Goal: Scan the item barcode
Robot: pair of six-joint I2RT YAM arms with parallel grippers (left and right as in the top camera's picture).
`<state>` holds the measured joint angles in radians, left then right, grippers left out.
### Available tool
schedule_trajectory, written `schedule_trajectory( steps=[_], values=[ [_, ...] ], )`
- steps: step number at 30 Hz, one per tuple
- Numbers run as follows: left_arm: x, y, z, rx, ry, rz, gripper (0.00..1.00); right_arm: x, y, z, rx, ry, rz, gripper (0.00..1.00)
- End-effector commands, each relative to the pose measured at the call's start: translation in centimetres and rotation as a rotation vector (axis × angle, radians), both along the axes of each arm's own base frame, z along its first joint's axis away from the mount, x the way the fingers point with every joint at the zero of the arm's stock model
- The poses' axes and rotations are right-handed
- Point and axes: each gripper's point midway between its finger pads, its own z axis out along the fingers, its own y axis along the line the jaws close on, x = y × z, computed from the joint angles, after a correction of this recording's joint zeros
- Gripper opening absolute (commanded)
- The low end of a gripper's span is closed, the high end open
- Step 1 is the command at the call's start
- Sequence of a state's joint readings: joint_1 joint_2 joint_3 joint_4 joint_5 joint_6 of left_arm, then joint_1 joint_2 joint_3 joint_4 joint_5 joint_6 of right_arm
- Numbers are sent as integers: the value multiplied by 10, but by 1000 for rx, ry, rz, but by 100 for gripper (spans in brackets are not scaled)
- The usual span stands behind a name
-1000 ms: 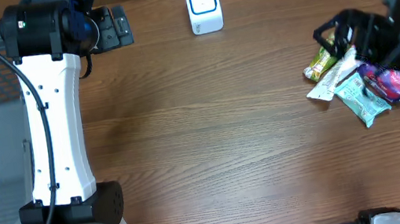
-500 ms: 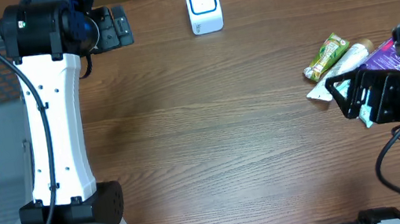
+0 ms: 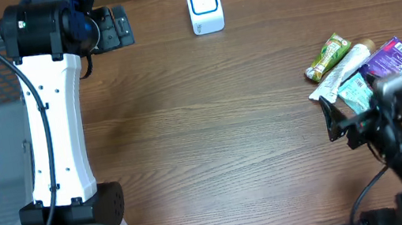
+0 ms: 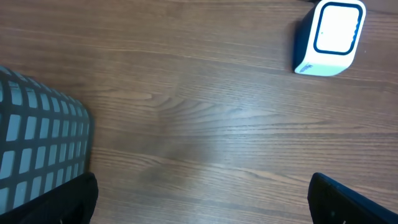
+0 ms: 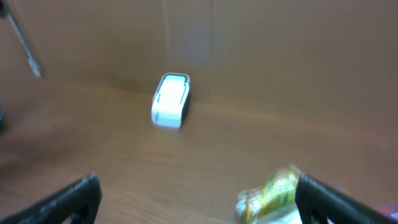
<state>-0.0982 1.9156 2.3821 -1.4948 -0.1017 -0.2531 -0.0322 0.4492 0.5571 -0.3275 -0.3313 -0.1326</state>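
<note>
Right hand: drawn back nearward, wide open, empty. Green foil snack packet: far right of wooden counter; best pinched by its free end, barcode toward white boxy scanner
</note>
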Motion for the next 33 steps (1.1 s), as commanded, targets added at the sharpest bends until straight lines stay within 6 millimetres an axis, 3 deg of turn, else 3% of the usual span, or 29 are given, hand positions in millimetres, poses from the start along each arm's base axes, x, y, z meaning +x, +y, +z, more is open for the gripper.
schedule_trajectory(
  steps=[1, 7, 16, 33],
  values=[
    [2, -3, 0, 3, -3, -7, 99, -4, -1, -22, -10, -125, -11, 100],
    [2, -3, 0, 3, -3, -7, 100, -9, 0, -56, 5, -258, -12, 100],
    [2, -3, 0, 3, -3, -7, 100, -13, -3, -102, 1, -154, -58, 100],
    [2, -3, 0, 3, -4, -7, 100, -13, -2, -101, 2, -156, -54, 100]
  ],
)
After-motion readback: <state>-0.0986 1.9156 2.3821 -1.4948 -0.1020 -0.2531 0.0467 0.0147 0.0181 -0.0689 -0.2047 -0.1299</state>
